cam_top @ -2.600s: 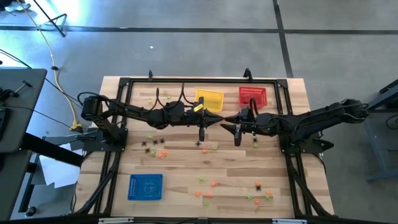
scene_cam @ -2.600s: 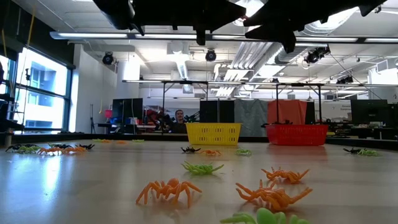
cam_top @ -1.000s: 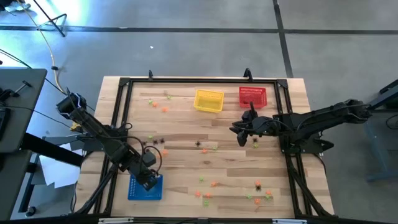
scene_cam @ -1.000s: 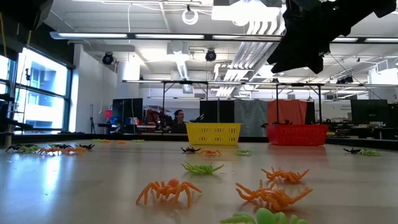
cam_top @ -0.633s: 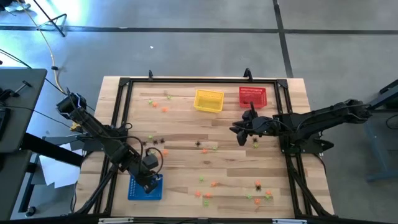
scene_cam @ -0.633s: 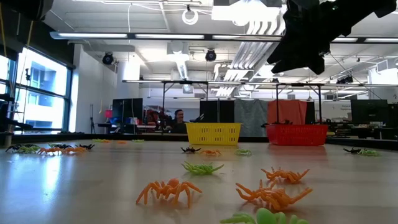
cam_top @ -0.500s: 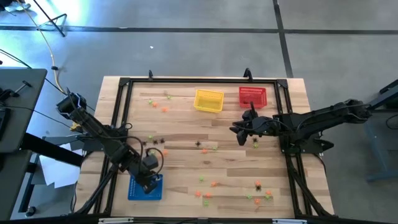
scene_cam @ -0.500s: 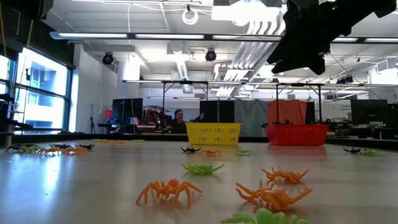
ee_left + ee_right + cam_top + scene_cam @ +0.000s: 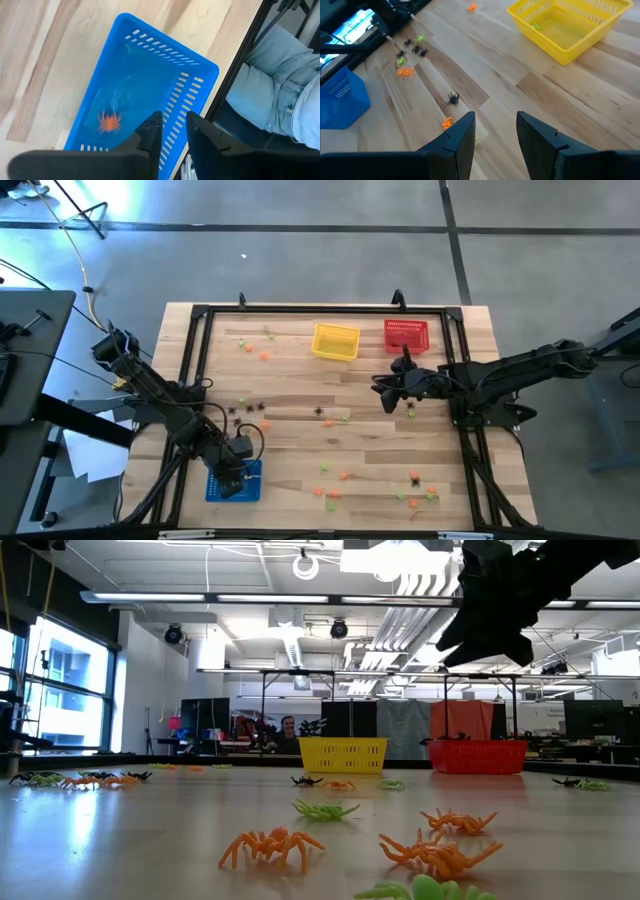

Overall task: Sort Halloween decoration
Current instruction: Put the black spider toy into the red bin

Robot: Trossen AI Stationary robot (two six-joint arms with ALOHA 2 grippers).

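Orange spider (image 9: 109, 121) lies in blue basket (image 9: 197, 82) under the spread left claw (image 9: 173, 131).

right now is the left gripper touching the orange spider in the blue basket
Apart. The left wrist view shows the orange spider lying on the blue basket floor, with bare blue floor between it and the left gripper.

left claw (image 9: 173, 131) parted above a blue basket (image 9: 197, 85) holding an orange spider (image 9: 108, 121).
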